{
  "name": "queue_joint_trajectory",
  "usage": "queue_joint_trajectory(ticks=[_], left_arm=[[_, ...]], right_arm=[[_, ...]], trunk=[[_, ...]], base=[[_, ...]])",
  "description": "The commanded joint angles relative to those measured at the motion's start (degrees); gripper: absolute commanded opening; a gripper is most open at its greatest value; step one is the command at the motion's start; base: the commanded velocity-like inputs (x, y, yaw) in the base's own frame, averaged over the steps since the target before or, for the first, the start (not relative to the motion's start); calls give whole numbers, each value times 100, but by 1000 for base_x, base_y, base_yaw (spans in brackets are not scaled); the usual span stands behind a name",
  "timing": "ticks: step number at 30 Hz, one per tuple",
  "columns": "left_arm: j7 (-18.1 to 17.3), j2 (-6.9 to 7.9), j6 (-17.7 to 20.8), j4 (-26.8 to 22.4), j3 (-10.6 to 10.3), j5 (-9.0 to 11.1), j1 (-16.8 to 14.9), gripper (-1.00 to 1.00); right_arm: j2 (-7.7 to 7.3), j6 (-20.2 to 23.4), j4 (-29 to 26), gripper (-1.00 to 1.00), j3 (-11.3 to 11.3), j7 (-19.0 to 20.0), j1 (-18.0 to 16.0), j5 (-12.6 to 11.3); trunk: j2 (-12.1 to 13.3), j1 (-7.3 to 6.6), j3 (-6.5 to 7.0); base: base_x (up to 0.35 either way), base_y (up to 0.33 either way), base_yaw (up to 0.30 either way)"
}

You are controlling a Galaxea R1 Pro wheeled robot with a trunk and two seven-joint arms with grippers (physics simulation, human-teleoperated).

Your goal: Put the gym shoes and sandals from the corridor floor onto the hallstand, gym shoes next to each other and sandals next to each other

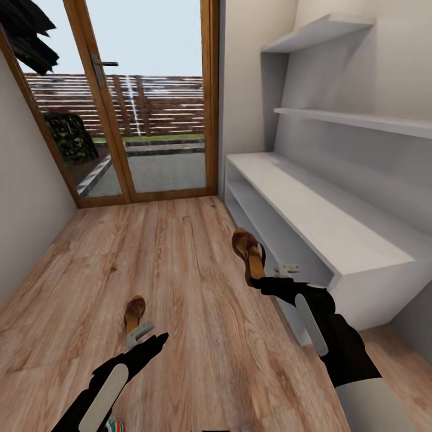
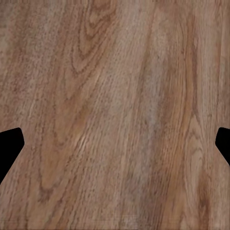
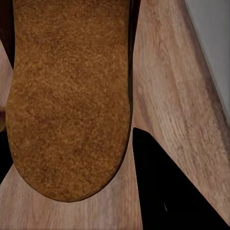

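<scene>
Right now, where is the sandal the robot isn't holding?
In the head view, the other sandal lies on the corridor floor, just beyond the left gripper, left of the hallstand.

No legible text, seemingly, on anything.

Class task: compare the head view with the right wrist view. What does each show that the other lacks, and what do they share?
Head view alone: the glass door, the wall shelves, a second sandal on the floor by the left pincer. Right wrist view alone: the close, grainy tan footbed of the held sandal. Shared: that sandal, the right pincer, the white hallstand and the wood floor.
</scene>
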Motion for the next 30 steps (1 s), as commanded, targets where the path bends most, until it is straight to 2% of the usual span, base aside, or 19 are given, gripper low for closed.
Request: queue_joint_trajectory(ticks=[1, 7, 16, 25, 30], left_arm=[[0, 0, 0, 1, 0, 0, -1, 100], [-2, 0, 0, -2, 0, 0, 1, 100], [-22, 2, 0, -1, 7, 0, -2, 100], [-33, 6, 0, -3, 8, -2, -1, 100], [-34, 8, 0, -2, 9, -2, 4, 100]], right_arm=[[-2, -5, 0, -100, -2, -17, 0, -20], [0, -22, 1, -100, -1, -15, 0, -16], [6, 34, -32, -100, 16, -49, 6, -8], [8, 45, -107, -100, 27, -62, 9, -1], [9, 46, -133, -100, 27, -64, 9, 0]], trunk=[[0, 0, 0], [0, 0, 0], [0, 0, 0], [0, 0, 0], [0, 0, 0]], base=[[178, 0, 0], [172, 0, 0], [21, 0, -15], [1, 0, -225], [0, 0, -86]])
